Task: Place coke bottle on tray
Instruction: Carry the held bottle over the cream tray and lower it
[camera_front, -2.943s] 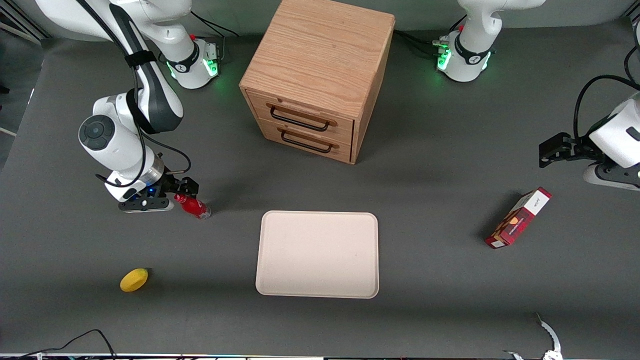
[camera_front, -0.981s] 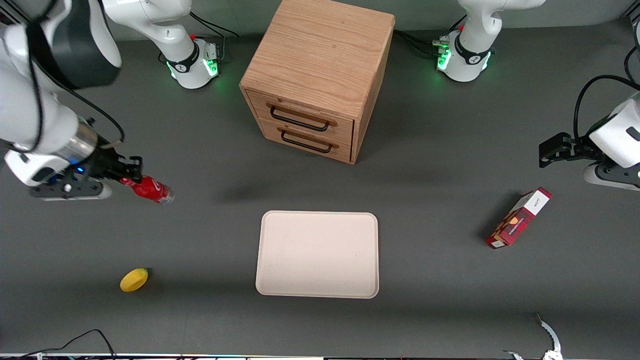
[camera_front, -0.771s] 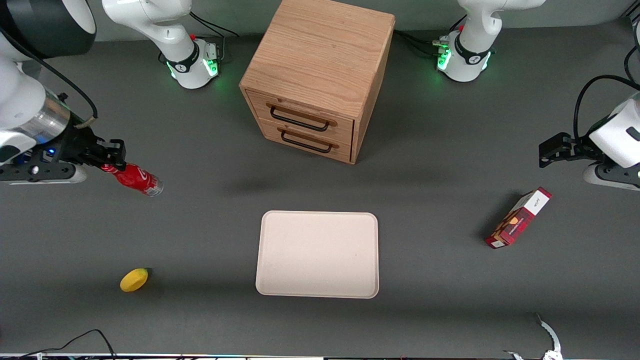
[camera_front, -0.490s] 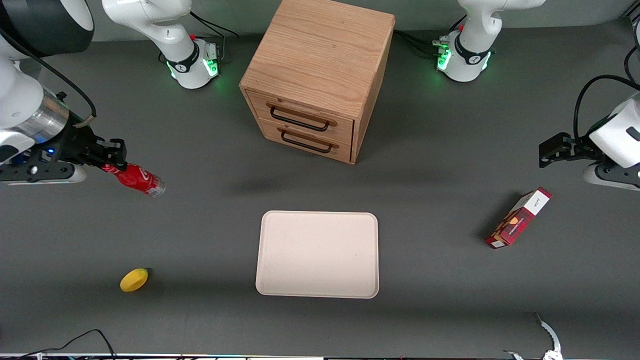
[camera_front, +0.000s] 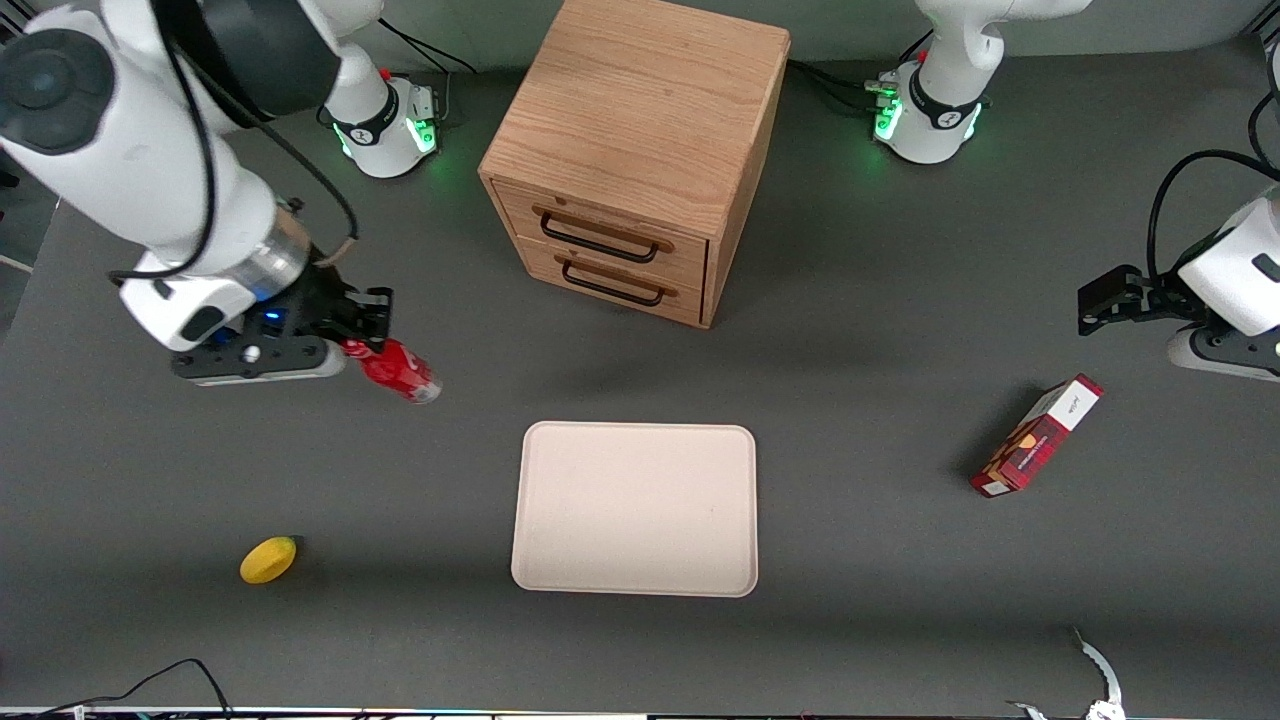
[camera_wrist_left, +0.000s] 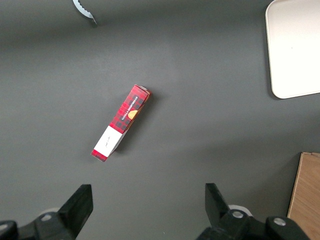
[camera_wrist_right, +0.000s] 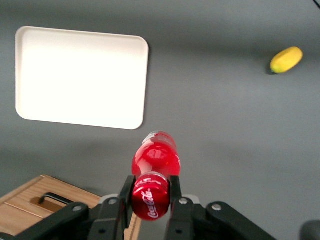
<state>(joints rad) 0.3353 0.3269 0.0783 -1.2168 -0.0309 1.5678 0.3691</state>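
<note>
Front view: the gripper (camera_front: 362, 340) carries the coke bottle (camera_front: 399, 369) above the worktop (camera_front: 900, 560), toward the working arm's end.
Jaws pinch the bottle at its red cap; the forearm slopes down, wrist bent, and the bottle hangs tilted, clear base lowest. It hangs clear of the tray (camera_front: 636, 508), which lies flat in front of the wooden cabinet (camera_front: 634, 150).

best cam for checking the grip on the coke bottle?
Right wrist view: the gripper is shut on the coke bottle at its cap. Front view shows the bottle held above the table, short of the tray. Left wrist view misses it.
</note>
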